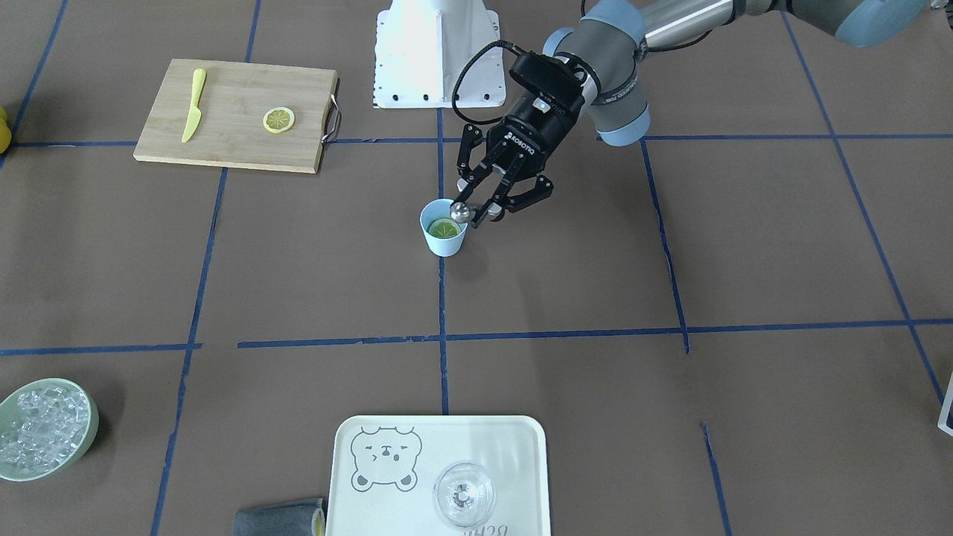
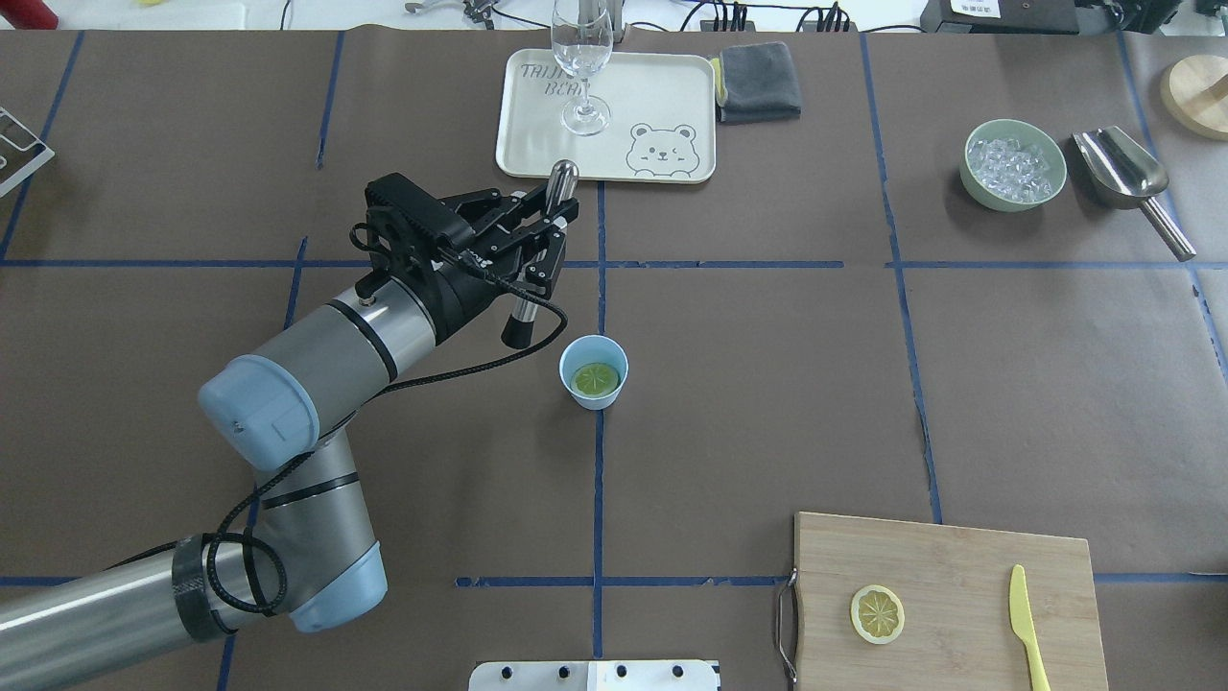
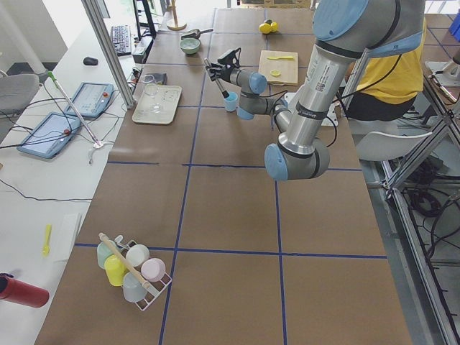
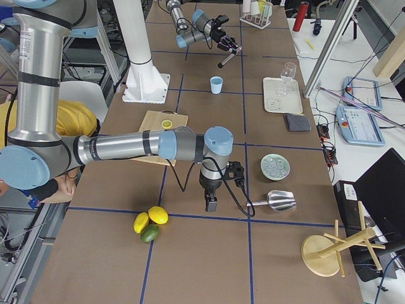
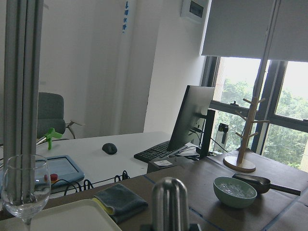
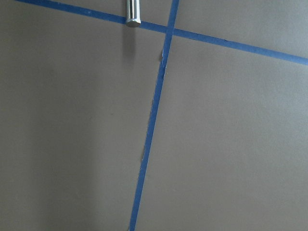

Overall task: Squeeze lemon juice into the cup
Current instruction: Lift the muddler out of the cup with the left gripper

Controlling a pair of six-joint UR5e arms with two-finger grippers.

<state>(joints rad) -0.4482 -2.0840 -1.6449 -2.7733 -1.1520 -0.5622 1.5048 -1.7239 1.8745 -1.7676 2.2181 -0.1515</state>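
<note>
You have the lemon slice (image 2: 594, 379) lying flat inside the cup (image 2: 597, 402), which stands upright near the middle of the counter (image 2: 767, 384). Your left gripper (image 2: 537, 240) is pinched on a muddler (image 2: 559, 184), held tilted just beside the cup with its black end clear of the rim. Your right gripper (image 4: 211, 204) points down at the counter near a metal scoop (image 4: 278, 201), and you cannot tell whether it is spread or closed.

White walls (image 5: 96, 62), grey chair (image 5: 49, 113) in front. Tall windows (image 5: 288, 91) under half-lowered blinds (image 5: 238, 26), green trees (image 5: 235, 94) outside, soft daylight. White desk (image 5: 139, 142) bearing dark monitor (image 5: 192, 115). Brown table (image 6: 72, 144) gridded with blue tape (image 6: 150, 125). Grey floor (image 3: 431, 302) alongside.
</note>
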